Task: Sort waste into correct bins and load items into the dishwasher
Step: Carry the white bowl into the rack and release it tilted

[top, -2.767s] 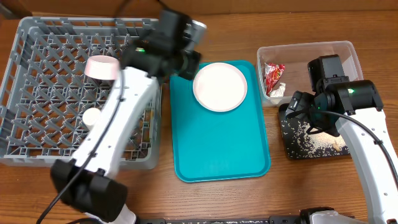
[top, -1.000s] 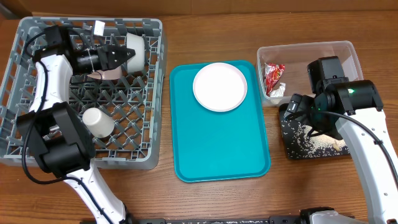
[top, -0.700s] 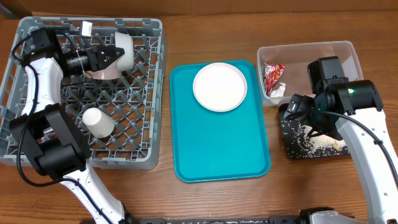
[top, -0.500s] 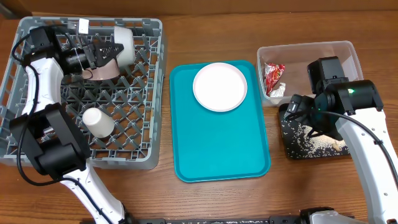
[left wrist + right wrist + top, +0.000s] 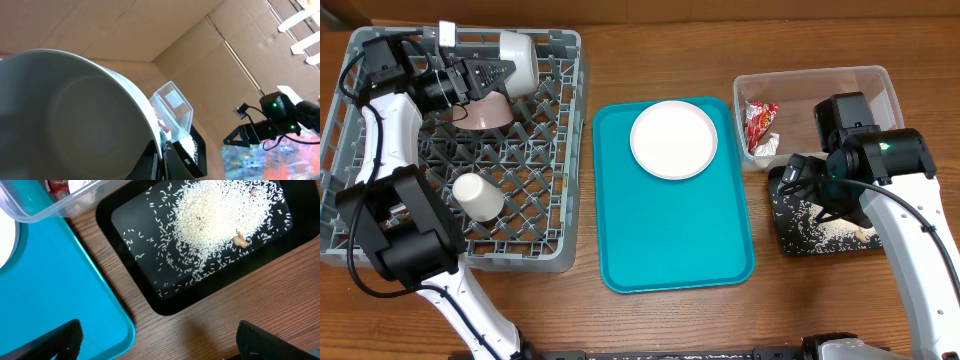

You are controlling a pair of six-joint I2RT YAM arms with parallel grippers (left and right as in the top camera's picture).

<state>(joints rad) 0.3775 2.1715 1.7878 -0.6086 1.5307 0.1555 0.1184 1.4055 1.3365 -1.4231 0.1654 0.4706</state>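
Holding a white bowl (image 5: 517, 60) by its rim: left hand (image 5: 496, 72) clamped on it, bowl tipped sideways above the far edge of the large grey lattice dish rack (image 5: 380, 250).

Risk: thin rim pinch. On release the bowl may slip or roll into the pinkish-white bowl (image 5: 485, 110) just beneath.

Small white cup (image 5: 478, 197) lies mid-rack, apart.

Flat round white plate (image 5: 673, 139) not yet loaded, at the far end of the teal serving tray (image 5: 670, 250).

Right hand (image 5: 157, 342) spread wide and empty, over the shallow black rectangular tray (image 5: 131, 272) near the table's right edge. A low sweep could scatter its loose white rice grains (image 5: 220, 210).
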